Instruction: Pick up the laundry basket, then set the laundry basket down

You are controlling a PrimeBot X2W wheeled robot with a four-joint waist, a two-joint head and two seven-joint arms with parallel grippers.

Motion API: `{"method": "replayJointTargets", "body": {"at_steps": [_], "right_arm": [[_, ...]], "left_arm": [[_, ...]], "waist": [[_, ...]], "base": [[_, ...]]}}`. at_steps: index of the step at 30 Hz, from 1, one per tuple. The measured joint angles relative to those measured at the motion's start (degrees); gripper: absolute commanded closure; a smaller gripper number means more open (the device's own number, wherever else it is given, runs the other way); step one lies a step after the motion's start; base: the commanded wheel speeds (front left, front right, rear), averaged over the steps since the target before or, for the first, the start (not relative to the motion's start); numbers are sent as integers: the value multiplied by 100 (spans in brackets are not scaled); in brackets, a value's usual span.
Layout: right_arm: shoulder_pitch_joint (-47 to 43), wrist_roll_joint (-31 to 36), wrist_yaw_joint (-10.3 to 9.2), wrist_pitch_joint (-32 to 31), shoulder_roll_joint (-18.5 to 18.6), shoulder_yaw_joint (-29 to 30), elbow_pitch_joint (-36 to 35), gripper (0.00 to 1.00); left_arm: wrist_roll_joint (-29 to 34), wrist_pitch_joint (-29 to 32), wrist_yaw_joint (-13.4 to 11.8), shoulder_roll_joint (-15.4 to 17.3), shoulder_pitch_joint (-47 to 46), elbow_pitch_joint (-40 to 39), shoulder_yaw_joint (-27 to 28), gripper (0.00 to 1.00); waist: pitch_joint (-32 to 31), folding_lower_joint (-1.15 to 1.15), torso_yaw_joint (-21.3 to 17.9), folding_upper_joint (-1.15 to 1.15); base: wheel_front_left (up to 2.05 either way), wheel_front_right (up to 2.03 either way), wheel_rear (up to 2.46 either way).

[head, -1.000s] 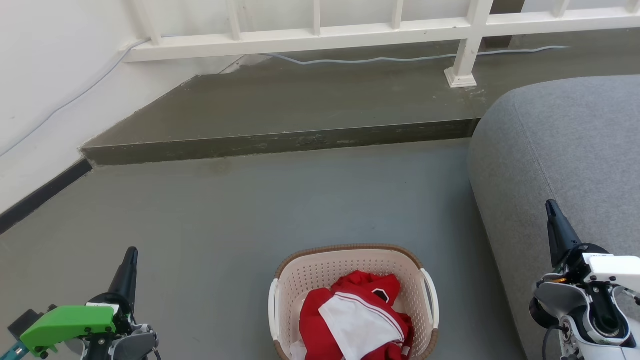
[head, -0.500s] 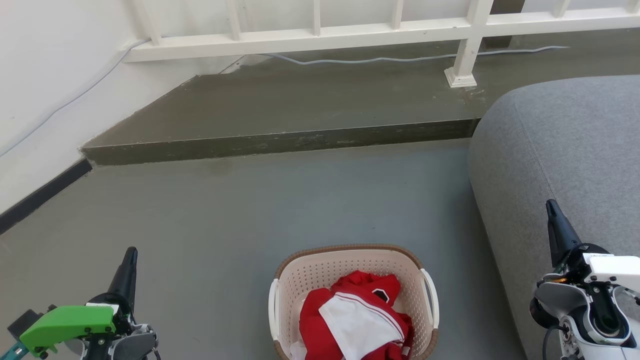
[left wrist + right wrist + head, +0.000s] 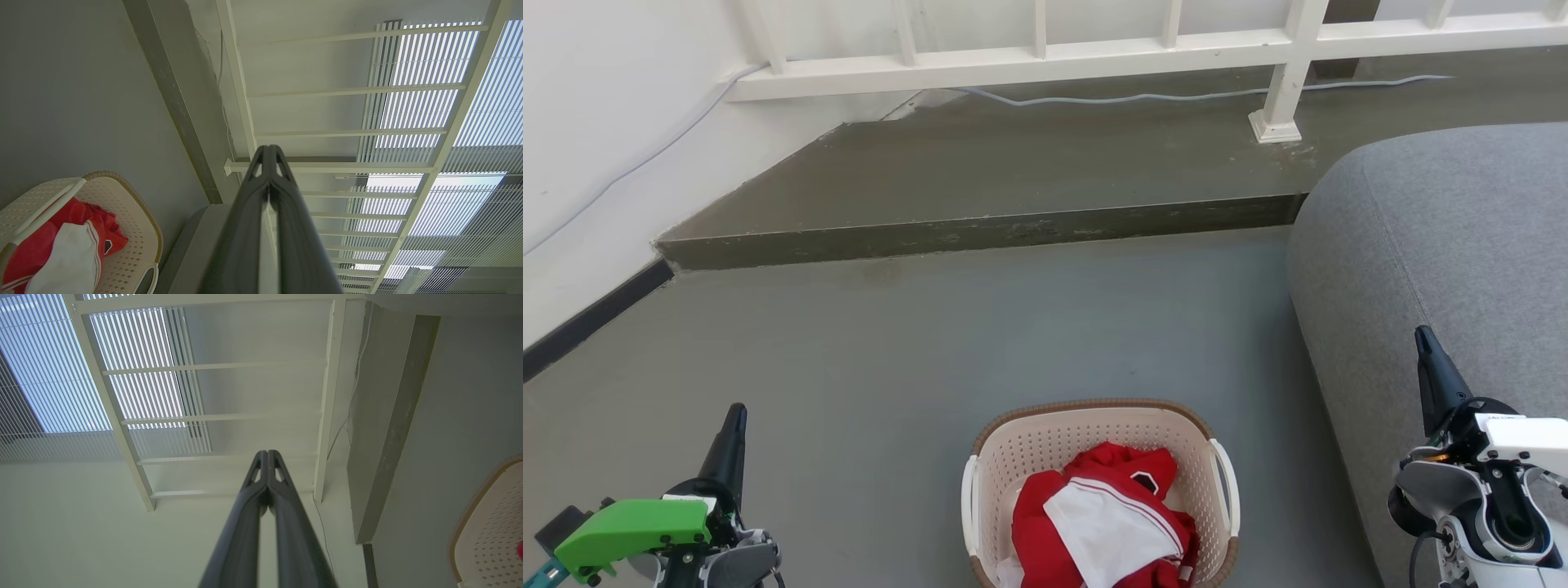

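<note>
Laundry basket [image 3: 1045, 461] sits on the grey floor [image 3: 915, 351], bottom centre of head view, near the grey sofa [image 3: 1445, 245], with red and white clothes [image 3: 1107, 523] inside. Left gripper [image 3: 737, 412] and right gripper [image 3: 1423, 336] are well apart from it on either side, fingers pressed together, holding nothing.

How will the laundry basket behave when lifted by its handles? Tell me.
Probably rigid: the laundry basket has moulded perforated walls. Likely light, holding just a few clothes. It may tip if one handle rises first.

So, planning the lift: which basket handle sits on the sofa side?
The right handle, next to the grey sofa; the left handle is on the far side.
</note>
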State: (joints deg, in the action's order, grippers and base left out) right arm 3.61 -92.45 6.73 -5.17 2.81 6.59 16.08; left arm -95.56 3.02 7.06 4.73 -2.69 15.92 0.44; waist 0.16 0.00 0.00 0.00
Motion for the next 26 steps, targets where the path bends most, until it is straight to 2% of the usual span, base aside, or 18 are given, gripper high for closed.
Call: {"method": "replayJointTargets", "body": {"at_steps": [26], "right_arm": [[0,0,0,0,-1,7,-2,100]], "left_arm": [[0,30,0,-4,-1,-2,22,100]], "waist": [[1,0,0,0]], "base": [[0,0,0]]}}
